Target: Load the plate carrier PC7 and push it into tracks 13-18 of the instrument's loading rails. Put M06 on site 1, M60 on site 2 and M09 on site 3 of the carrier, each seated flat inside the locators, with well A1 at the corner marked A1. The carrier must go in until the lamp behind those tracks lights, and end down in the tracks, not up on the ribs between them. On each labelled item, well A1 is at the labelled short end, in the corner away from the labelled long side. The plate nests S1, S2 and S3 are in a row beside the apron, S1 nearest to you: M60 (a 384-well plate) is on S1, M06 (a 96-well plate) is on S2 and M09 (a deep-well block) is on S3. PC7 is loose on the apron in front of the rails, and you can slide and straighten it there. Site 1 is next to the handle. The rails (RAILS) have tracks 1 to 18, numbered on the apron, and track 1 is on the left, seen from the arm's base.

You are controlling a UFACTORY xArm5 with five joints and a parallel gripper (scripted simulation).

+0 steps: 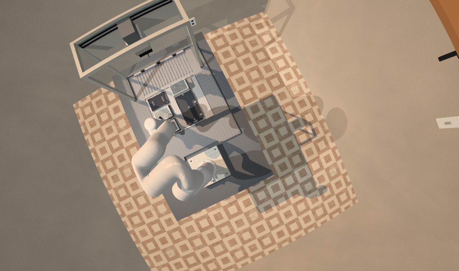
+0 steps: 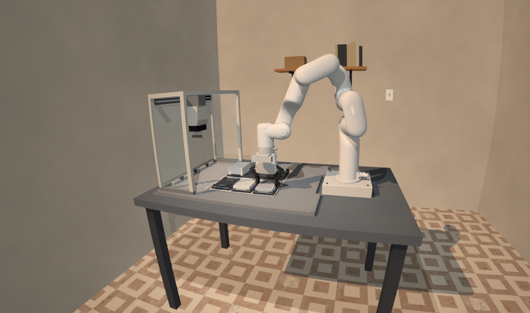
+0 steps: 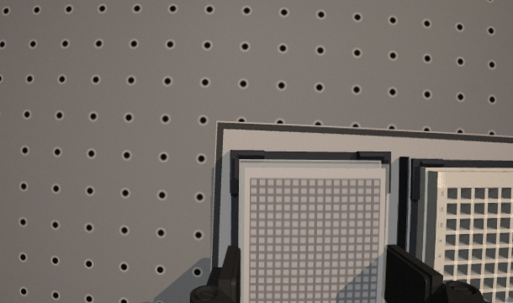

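M60 (image 2: pixel 265 187) (image 3: pixel 315 219), a pale 384-well plate, lies in nest S1. My gripper (image 2: pixel 267 182) (image 3: pixel 311 270) points down over it, its black fingers against both long sides: it is shut on M60, which sits inside the nest's corner locators. M06 (image 1: pixel 162 113) (image 2: pixel 243 184) (image 3: pixel 483 219), the cream 96-well plate, is on S2. The dark nest S3 (image 1: pixel 158 100) (image 2: pixel 226 183) is empty. M09 (image 1: pixel 179 87) (image 2: pixel 239 168), the deep-well block, stands on the rail end of the black carrier PC7 (image 1: pixel 187 101). The carrier's other two sites are empty. The arm hides the gripper in the top view.
The rails (image 1: pixel 166 70) lie beyond the carrier, with several black blocks at their far end. A framed enclosure (image 1: pixel 133 45) (image 2: pixel 183 140) with a pipetting head (image 2: pixel 197 116) stands over them. The nest row lies left of the carrier. A dark divider (image 3: pixel 403 202) runs between S1 and S2.
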